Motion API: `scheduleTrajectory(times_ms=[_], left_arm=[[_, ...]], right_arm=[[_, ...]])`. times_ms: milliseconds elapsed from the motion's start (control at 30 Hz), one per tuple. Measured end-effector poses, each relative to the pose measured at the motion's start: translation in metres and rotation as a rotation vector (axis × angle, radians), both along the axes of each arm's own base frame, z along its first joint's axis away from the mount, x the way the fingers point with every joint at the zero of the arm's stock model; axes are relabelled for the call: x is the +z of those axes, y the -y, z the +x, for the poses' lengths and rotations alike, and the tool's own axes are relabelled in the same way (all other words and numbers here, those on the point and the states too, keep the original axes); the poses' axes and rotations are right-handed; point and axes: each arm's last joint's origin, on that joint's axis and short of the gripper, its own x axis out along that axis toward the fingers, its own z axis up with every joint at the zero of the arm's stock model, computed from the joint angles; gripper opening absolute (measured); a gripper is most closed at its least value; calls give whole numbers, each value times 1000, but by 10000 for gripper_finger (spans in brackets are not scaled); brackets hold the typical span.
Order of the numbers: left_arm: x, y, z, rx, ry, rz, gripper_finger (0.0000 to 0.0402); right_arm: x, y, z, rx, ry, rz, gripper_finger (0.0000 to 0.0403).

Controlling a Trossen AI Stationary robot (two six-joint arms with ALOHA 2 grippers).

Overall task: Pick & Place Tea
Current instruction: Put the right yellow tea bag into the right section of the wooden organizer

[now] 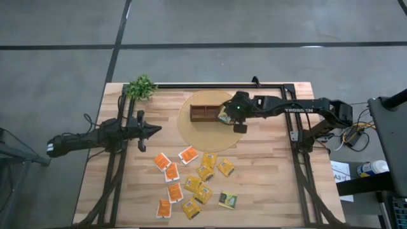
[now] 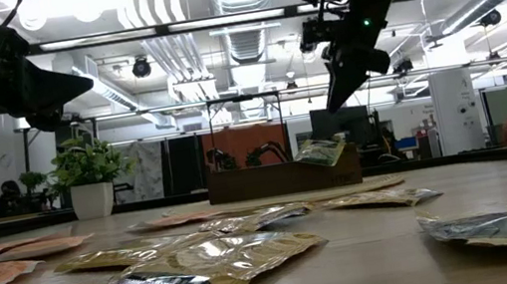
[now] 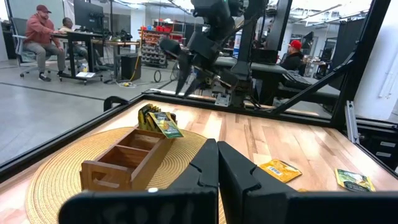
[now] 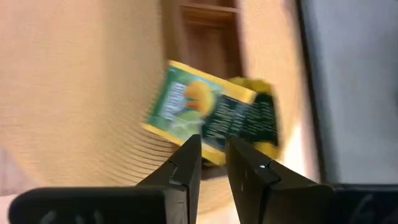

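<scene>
The table (image 1: 267, 172) is topped with pale wood planks — matt, the grain plainly seen. A woven straw-like mat (image 1: 191, 130), coarse and ribbed, is laid under a box (image 3: 127, 158) of smooth brown wood. The tea sachets (image 2: 217, 265) are made of crinkled foil-like film — glossy, with light caught on the creases. Matt black finish is seen on the left gripper (image 3: 217, 171).

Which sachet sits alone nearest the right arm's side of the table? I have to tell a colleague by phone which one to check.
Start at the round woven mat holding the wooden box, then go down to the loose tea sachets scattered below it. The one meant is the green sachet at the cluster's lower right edge. Its neighbours are yellow or orange-and-white; it alone is green with a dark label.
</scene>
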Motion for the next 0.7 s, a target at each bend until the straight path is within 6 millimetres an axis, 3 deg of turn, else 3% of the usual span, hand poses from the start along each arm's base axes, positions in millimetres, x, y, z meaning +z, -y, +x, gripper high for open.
scheduleTrajectory(times_ms=[333, 700], left_arm=[[0, 0, 0, 0, 0, 0, 0], [0, 0, 0, 0, 0, 0, 0]], right_arm=[[-2, 9, -5, -41, 16, 118, 78], [-3, 18, -10, -68, 16, 175, 159]])
